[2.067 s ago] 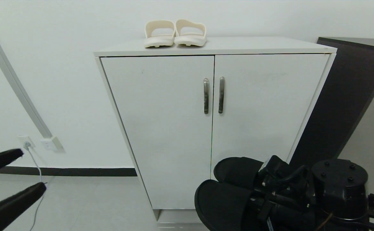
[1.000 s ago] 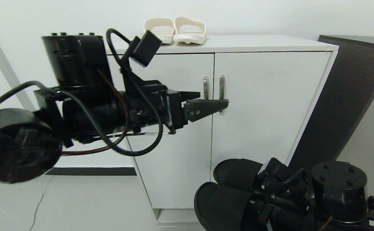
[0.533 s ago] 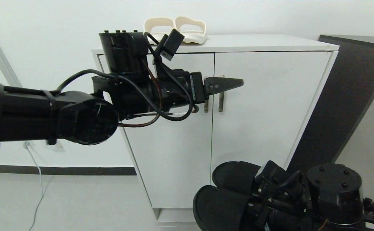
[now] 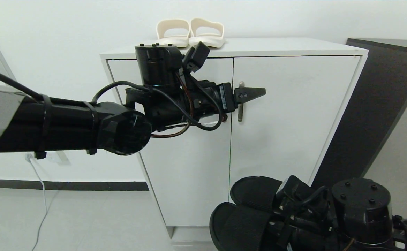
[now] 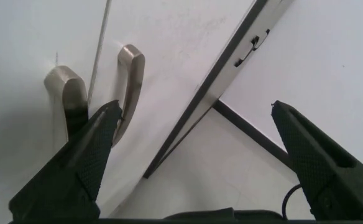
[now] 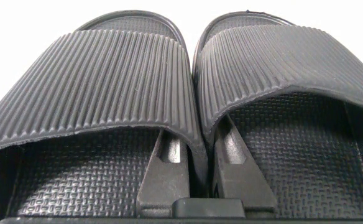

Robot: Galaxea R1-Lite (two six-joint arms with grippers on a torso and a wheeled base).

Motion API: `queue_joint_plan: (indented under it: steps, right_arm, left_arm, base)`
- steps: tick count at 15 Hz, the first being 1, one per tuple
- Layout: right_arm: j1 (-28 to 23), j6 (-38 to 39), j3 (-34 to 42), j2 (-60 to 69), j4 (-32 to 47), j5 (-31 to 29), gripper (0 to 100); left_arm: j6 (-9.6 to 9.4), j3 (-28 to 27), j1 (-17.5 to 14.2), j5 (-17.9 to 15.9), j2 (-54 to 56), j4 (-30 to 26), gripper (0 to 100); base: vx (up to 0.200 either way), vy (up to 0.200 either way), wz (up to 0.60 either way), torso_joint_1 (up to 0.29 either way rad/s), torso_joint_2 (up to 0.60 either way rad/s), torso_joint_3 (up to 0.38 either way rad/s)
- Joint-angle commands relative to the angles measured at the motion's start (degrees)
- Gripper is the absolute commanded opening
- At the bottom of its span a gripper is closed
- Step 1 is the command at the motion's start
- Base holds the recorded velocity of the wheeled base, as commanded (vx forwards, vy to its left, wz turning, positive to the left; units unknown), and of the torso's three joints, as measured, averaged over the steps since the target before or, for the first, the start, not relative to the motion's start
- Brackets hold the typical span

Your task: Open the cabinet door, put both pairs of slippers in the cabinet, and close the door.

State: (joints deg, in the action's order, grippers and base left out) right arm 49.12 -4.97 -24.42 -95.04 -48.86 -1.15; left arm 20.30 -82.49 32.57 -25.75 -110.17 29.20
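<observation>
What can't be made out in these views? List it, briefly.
Inside of cabinet: head view, shut doors hide it.
Left handle: head view, left tool mostly covers it.
Black slippers: head view, bottom edge cuts them off.

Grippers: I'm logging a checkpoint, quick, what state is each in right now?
Left gripper: open, by the cabinet door handles, holding nothing.
Right gripper: shut on the black slippers.

A plain indoor room arranged like a home entryway: a white two-door shoe cabinet (image 4: 294, 104) stands against a bare white wall (image 4: 50, 52) with a dark skirting strip (image 4: 67, 185), on a grey floor (image 4: 84, 219), with cream slippers (image 4: 189, 33) on the cabinet's top.
</observation>
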Motion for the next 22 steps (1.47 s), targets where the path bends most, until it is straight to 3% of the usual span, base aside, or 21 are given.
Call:
queue_joint_plan:
  steps: [1, 9, 10, 18, 22]
  right_arm:
    - [0.01, -0.04, -0.02, -0.32, -0.01, 0.0, 0]
    - [0.37, -0.04, 0.07, -1.03, -0.1, 0.09, 0]
    - [0.54, -0.04, 0.07, -1.03, -0.1, 0.09, 0]
    - [1.51, -2.23, 4.64, -1.11, -5.46, 4.22, 0]
    - [1.68, -3.11, 6.49, -0.76, -6.69, 8.0, 0]
  left_arm:
    - [0.01, -0.56, 0.03, 0.35, -0.84, -0.02, 100]
    - [0.01, -4.43, 1.09, 0.35, -5.06, -0.02, 100]
    - [0.01, -4.43, 1.09, 0.35, -4.97, -0.02, 0]
    - [-0.52, 2.51, 1.18, 0.52, -0.4, 0.95, 0]
    - [-2.37, 9.02, 2.76, 0.52, 4.87, 1.57, 0]
  base:
    - [0.0, 0.0, 0.0, 0.0, 0.0, 0.0]
    - [0.0, 0.0, 0.0, 0.0, 0.0, 0.0]
    - [0.0, 0.0, 0.0, 0.0, 0.0, 0.0]
    - [0.0, 0.0, 0.0, 0.0, 0.0, 0.0]
    - [0.0, 0.0, 0.0, 0.0, 0.0, 0.0]
